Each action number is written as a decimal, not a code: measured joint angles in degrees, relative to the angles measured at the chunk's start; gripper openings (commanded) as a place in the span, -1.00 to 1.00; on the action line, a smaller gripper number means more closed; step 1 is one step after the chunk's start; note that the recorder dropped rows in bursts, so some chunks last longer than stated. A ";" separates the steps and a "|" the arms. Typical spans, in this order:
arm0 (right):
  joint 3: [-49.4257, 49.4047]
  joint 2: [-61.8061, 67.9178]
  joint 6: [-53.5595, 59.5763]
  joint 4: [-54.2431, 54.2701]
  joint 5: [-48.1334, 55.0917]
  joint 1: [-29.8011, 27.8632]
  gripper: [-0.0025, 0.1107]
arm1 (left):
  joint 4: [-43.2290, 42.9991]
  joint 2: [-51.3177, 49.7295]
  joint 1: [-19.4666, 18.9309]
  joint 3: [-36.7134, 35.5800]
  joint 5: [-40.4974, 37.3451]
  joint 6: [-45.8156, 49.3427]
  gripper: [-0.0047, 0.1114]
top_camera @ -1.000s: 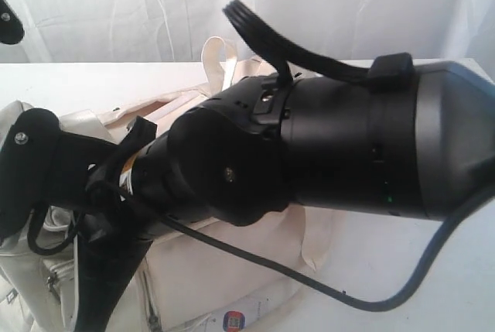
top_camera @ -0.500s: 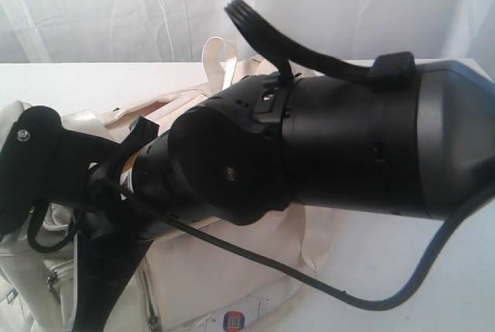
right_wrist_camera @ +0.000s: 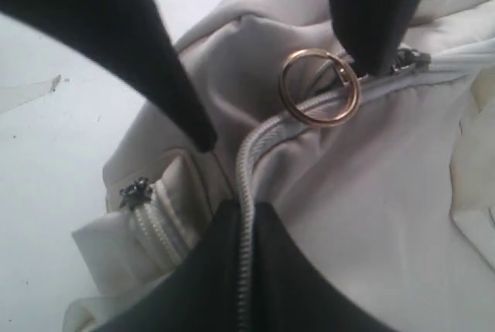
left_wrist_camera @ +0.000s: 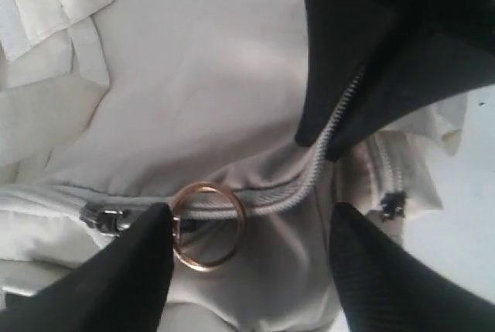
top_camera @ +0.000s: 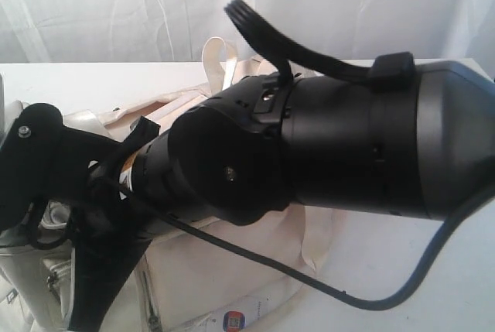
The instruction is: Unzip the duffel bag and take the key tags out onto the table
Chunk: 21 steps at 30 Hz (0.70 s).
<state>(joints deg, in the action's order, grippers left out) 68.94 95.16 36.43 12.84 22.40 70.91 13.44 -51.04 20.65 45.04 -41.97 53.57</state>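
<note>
The cream duffel bag (top_camera: pixel 216 270) lies on the white table (top_camera: pixel 433 270), mostly hidden behind my right arm (top_camera: pixel 348 154). My left gripper (left_wrist_camera: pixel 251 216) is open over the bag's grey zipper (left_wrist_camera: pixel 271 202). One of its fingers (left_wrist_camera: pixel 139 270) touches the gold ring pull (left_wrist_camera: pixel 207 225), which nothing grips. My right gripper (right_wrist_camera: pixel 246 210) is shut on the zipper seam of the bag, a short way along from the ring pull (right_wrist_camera: pixel 319 88). It also shows in the left wrist view as the right gripper (left_wrist_camera: pixel 323 142) pinching the zipper line. The key tags are out of view.
A side pocket with its own small dark zipper pull (right_wrist_camera: pixel 135 191) sits at the bag's end by the table surface. A paper label with a red-blue mark (top_camera: pixel 232 319) lies at the bag's front. Cream straps (top_camera: pixel 216 61) stand up behind. The left arm (top_camera: pixel 46 169) is over the bag's left end.
The left arm has moved a long way, to over the bag's left end. The right arm and the bag have stayed still.
</note>
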 measured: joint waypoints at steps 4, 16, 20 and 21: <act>-0.05 0.00 -0.22 0.00 -0.01 0.00 -0.96 | -0.31 0.00 0.00 -3.10 6.68 3.49 0.13; -0.14 0.00 -0.33 0.00 -0.01 0.00 -0.96 | -1.43 0.00 0.00 -5.03 10.97 5.32 -0.21; -0.14 0.00 -0.33 0.00 -0.12 0.00 -0.96 | -1.48 0.00 0.00 -5.03 11.76 5.36 -0.55; -0.14 0.00 -0.33 0.00 -0.12 0.00 -0.96 | -1.48 0.00 0.00 -5.03 11.97 5.36 -0.62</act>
<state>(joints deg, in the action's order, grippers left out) 68.80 95.16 36.09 12.84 22.28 70.91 11.97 -51.04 20.65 40.02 -30.00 58.92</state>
